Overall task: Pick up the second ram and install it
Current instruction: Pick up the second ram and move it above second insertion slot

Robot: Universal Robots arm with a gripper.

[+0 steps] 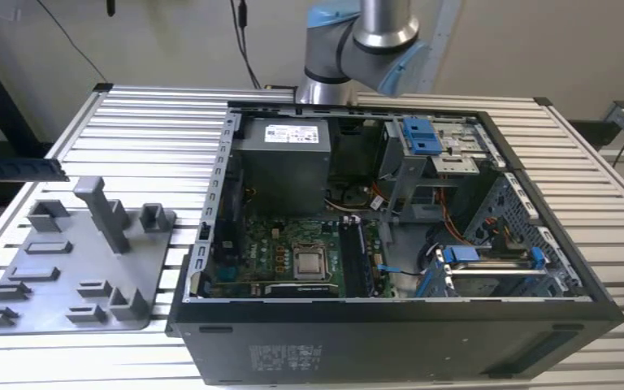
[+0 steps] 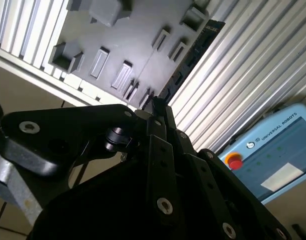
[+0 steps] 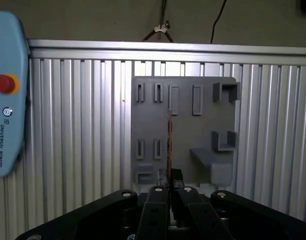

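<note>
Pickup's done: the gripper (image 3: 169, 186) has its jaws pinched tight on the second ram (image 1: 17, 169), lifted clear of the grey tray (image 1: 62, 280), at nine o'clock from the open computer case (image 1: 399, 329), and not yet installed.

Ribbed aluminium table (image 1: 139, 138) — beige wall (image 1: 551, 49) behind
</note>
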